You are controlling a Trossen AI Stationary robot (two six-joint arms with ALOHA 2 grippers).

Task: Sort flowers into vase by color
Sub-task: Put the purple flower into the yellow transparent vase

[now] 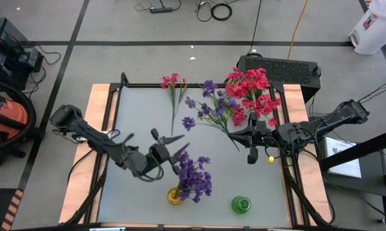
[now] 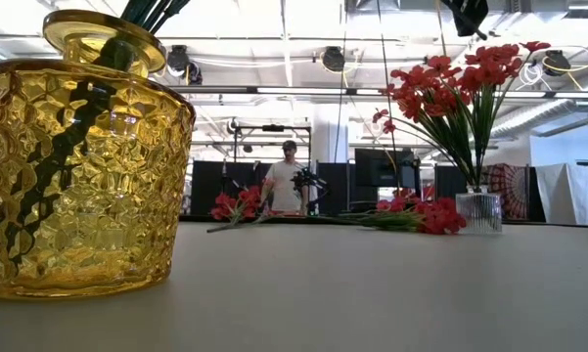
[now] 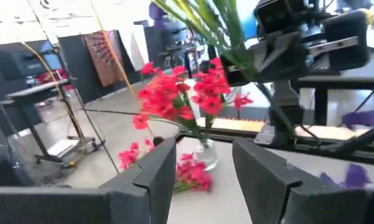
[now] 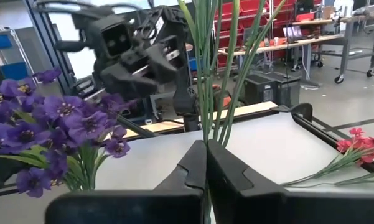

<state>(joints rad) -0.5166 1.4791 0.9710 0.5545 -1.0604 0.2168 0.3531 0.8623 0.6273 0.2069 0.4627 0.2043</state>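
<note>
The desk point(image 1: 257, 173) carries everything, and the yellow glass vase point(image 1: 174, 196) at its near edge serves as the landmark. Purple flowers point(image 1: 194, 178) stand in this vase, their blossoms spreading just above and to the right of its mouth in the high view. Far across the desk from the yellow vase, toward the back right corner, a big bunch of red flowers point(image 1: 254, 90) stands in a clear glass vase point(image 2: 479, 211). The right tool holds purple sprigs point(image 1: 209, 106) in the air between that bunch and the yellow vase, and a pink sprig point(image 1: 173, 83) lies straight back from the yellow vase, near the far edge. A small green vase point(image 1: 241, 205) stands to the right of the yellow one, along the same near edge.

The left tool point(image 1: 170, 153) hangs just behind and left of the yellow vase, its fingers point(image 3: 158, 168) spread wide with nothing between them. The right tool point(image 1: 252, 156) sits well to the right of the yellow vase, its fingers pressed together on a cluster of thin green stems point(image 4: 215, 74) that rise upright from it.

A person point(image 2: 289, 186) stands in the room far behind the desk.
</note>
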